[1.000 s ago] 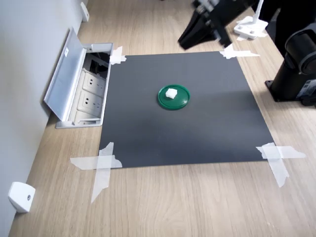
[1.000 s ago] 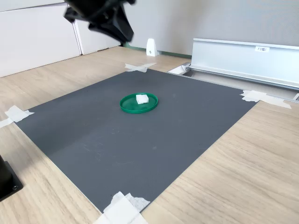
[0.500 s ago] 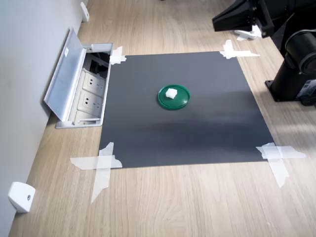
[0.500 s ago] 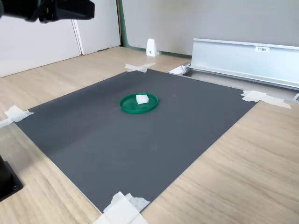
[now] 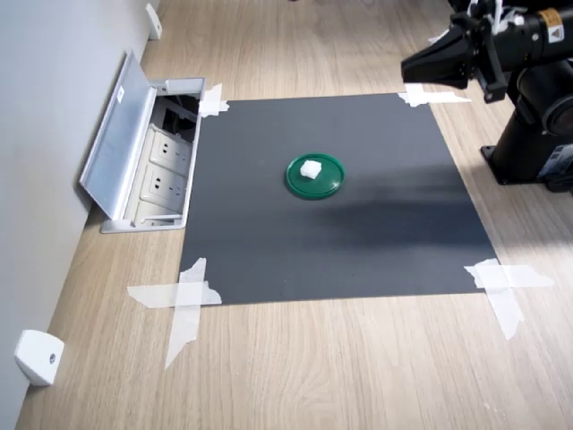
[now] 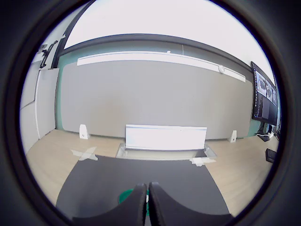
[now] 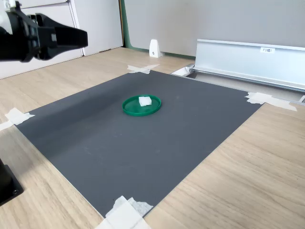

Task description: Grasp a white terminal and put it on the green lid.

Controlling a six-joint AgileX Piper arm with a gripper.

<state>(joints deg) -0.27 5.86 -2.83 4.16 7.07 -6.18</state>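
Observation:
The green lid [image 5: 315,176] lies flat near the middle of the dark mat [image 5: 358,242], and the white terminal [image 5: 311,168] rests on it, toward its rim. Both exterior views show this, with the lid [image 7: 141,106] carrying the terminal [image 7: 145,100]. My gripper [image 5: 408,70] hovers high over the mat's corner at the first exterior view's upper right, well away from the lid, its tip pointing toward the first exterior view's left. In the wrist view the fingers [image 6: 139,207] are pressed together with nothing between them, and a sliver of the lid [image 6: 125,196] peeks out beside them.
An open floor socket box with a silver flap [image 5: 121,143] borders the mat at the first exterior view's left. White tape strips [image 5: 186,296] hold the mat's corners. A white wedge piece [image 5: 38,356] sits by the wall. The arm's black base [image 5: 537,143] stands at the first exterior view's right.
The arm has swung away from above the mat's far edge toward the first exterior view's right, back near its base. The terminal and the lid have not moved.

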